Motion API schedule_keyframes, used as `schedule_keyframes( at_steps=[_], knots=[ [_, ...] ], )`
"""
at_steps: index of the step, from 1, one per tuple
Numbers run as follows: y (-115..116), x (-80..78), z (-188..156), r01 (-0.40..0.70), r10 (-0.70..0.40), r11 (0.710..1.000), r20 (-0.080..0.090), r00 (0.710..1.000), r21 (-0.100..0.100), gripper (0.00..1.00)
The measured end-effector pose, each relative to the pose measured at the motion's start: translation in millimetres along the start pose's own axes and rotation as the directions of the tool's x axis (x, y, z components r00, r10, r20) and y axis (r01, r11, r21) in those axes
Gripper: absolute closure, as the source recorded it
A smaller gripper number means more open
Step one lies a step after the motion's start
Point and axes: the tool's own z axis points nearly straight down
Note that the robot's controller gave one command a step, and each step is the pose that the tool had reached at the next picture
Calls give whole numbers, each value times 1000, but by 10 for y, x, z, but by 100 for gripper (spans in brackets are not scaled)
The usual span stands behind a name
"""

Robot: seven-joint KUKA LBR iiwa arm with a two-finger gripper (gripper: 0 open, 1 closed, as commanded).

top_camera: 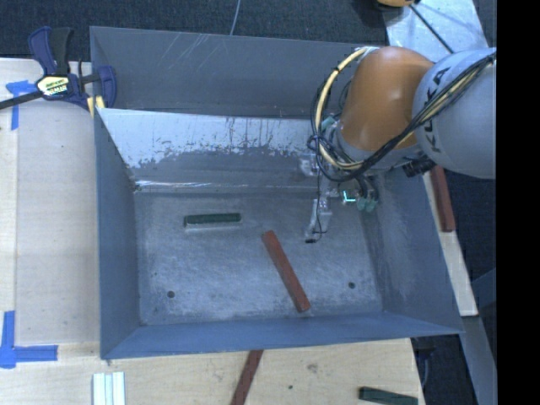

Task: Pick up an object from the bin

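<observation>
Two loose things on the floor of the bin (118,251): a brown stick (284,270) near the middle, and a dark green bar (211,220) to its left, well apart from it. Nothing lifted so far.

Fingers (317,216) low over the floor, just right of the stick's far end and not touching it. Seem drawn together into one thin prong, with nothing between them.

Judged from this, barely past the approach: down in the bin, close to a thing, no hold taken. Still to do: settle over one thing, open, close round it, and carry it up clear of the walls. By nearness alone the stick looks the likelier pick, though that is only a guess, since neither thing sits between the fingers.

Stick flat on the floor, long axis on a diagonal. Runs from a far-left end, beside the fingers, down to a near-right end close to the foot of the near wall. Probably best gripped across its narrow width, so squarely across that diagonal.

Bar also flat, long axis running left to right, roughly parallel to the far wall.
</observation>
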Motion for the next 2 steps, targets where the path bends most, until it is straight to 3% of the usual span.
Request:
schedule_keyframes(
  at_steps=[1,2],
  knots=[
    [-1,-20,-44,0,0,1000,8,1000,0,0],
    [258,-12,58,68,-68,998,9,998,3,0]
  ],
)
